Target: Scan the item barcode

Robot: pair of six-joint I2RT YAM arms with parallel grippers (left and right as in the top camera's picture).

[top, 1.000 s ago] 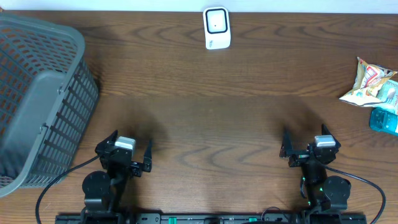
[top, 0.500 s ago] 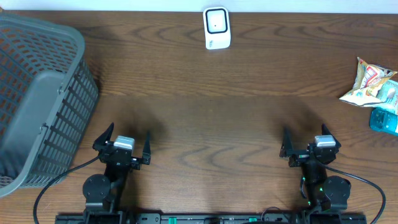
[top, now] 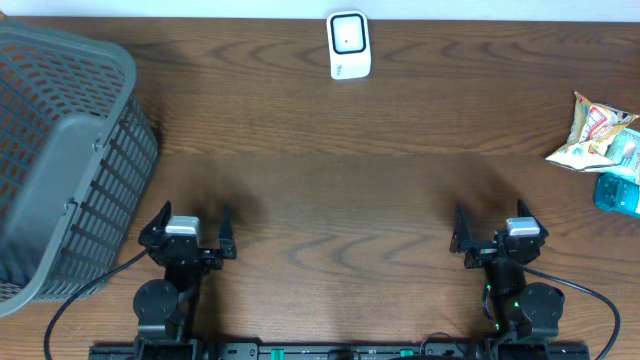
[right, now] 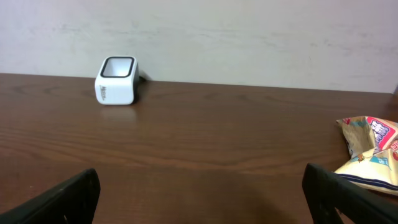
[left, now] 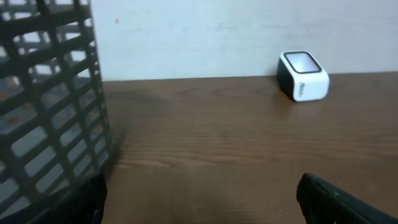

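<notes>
A white scanner [right: 116, 81] stands near the far edge; a snack packet [right: 372, 152] lies right.

Overhead view. Bench [top: 340, 180] fills the frame. Basket [top: 60, 160] at left, running off the left edge. Scanner [top: 349, 45] top centre, by the bench's far edge, well apart from the basket. Snack bag [top: 595, 132] at right edge, mid-height. Container [top: 620, 193] just below it, cut by the frame.

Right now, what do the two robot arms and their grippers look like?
The left arm and right arm are black with round base joints. The left gripper and right gripper each have two thin black fingers and a small silver-grey block on top. Black cables loop out from the bases. Small green lights show on the right arm. No readable markings.
</notes>
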